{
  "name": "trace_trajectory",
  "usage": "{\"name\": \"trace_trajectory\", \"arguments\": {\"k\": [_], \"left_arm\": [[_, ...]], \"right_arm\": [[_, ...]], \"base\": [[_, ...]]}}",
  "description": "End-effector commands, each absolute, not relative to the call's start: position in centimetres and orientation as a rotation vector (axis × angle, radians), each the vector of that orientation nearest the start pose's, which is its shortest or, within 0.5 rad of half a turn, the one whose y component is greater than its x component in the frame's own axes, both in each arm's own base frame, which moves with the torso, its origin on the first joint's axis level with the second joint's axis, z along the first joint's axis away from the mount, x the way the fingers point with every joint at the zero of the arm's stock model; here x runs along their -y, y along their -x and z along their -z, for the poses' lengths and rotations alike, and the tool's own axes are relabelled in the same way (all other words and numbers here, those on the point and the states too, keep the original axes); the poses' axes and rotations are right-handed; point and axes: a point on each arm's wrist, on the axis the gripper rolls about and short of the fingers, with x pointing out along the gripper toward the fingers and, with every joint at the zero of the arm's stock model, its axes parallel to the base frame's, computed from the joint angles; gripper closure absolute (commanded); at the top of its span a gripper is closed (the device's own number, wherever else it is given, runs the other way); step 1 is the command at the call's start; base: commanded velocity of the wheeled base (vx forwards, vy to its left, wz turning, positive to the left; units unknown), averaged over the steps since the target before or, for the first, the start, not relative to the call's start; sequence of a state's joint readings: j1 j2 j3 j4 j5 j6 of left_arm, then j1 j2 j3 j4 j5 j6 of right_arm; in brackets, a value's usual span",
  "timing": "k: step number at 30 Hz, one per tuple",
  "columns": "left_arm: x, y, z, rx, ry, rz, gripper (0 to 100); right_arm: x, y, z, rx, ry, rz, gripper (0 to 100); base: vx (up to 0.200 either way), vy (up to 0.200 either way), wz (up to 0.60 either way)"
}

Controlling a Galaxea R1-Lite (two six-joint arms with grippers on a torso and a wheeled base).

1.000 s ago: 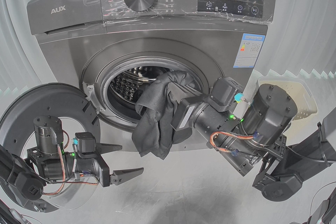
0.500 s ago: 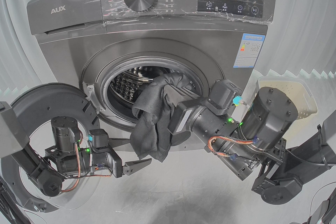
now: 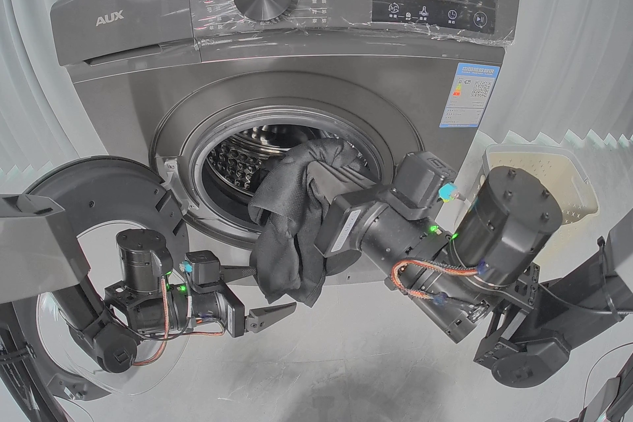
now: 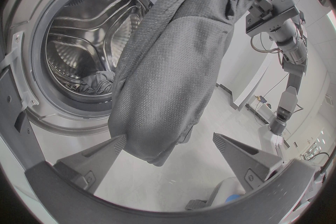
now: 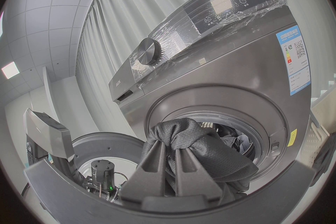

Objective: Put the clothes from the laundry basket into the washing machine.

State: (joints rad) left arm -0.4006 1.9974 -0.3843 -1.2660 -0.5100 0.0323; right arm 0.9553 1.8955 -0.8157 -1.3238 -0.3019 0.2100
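Observation:
A dark grey garment hangs in front of the washing machine's open drum. My right gripper is shut on its bunched top at the right of the opening. The cloth droops down over the drum's lower rim. My left gripper is open just below the hanging end, one finger on either side of the cloth's lower edge. Other dark clothes lie inside the drum. The cream laundry basket stands to the machine's right, behind my right arm.
The round machine door is swung wide open at the left, close behind my left arm. Pale floor lies bare in front of the machine. Grey curtains hang behind it.
My left arm has moved right, bringing its open gripper down toward the hanging garment. The right gripper with the garment has barely moved.

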Motion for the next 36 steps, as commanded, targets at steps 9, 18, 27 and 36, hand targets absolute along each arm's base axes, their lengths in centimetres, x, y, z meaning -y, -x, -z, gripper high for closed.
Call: {"name": "trace_trajectory", "arguments": {"k": [9,18,27,36], "left_arm": [[12.8,-28.2,-3.8,-0.263,-0.022,0.796,0],[11.6,-28.8,-5.2,-0.171,-0.002,0.736,0],[10.5,-28.8,-6.2,-0.141,-0.003,0.700,0],[9.4,-28.2,-6.8,-0.139,-0.003,0.673,0]], "right_arm": [[-27.6,-20.3,-19.1,0.136,-0.351,-0.672,100],[-27.6,-20.3,-19.1,0.136,-0.351,-0.671,100],[-27.6,-20.4,-19.0,0.134,-0.349,-0.668,100],[-27.1,-21.1,-18.7,0.130,-0.340,-0.644,100]], "base": [[0.000,0.000,0.00],[0.000,0.000,0.00],[0.000,0.000,0.00],[0.000,0.000,0.00]]}}
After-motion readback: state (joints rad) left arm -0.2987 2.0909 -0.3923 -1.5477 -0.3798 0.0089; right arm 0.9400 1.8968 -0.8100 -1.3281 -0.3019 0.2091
